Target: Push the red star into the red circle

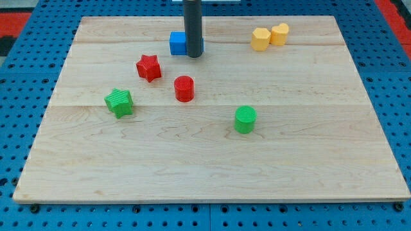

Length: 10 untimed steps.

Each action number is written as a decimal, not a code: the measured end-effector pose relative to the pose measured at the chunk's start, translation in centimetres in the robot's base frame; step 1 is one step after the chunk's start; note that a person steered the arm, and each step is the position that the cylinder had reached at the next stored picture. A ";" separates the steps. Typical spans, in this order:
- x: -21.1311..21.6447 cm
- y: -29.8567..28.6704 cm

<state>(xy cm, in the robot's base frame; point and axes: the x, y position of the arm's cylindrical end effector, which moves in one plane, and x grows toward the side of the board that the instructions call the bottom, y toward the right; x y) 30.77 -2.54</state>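
Note:
The red star lies on the wooden board at the view's upper left. The red circle, a short cylinder, stands a little to the right of and below the star, with a small gap between them. My tip is at the view's top centre, touching the right side of a blue block. The tip is above and to the right of the red star and above the red circle, apart from both.
A green star lies at the left. A green cylinder stands right of centre. Two yellow blocks touch each other at the top right. Blue pegboard surrounds the board.

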 end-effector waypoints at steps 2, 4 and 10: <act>0.3 0.7; 1.7 1.2; 3.8 -12.4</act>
<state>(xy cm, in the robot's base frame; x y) 34.57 -14.93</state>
